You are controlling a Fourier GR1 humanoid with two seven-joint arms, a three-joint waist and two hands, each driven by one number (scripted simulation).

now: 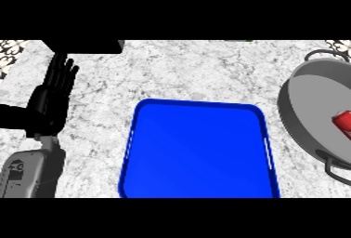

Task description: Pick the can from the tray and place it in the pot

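Note:
A blue tray (198, 109) lies in the middle of the marble counter with nothing on it. At the right edge stands a wide grey pot (308, 111) with dark handles. A red can (343, 121) lies inside the pot, cut off by the view's right border. My left hand (55, 90) rests at the left side, fingers straight and pointing up, holding nothing. My right hand does not show.
A black object (82, 45) sits at the counter's back left, just above my left hand. Patterned tiles show at the top corners. Bare marble lies between the tray and the pot.

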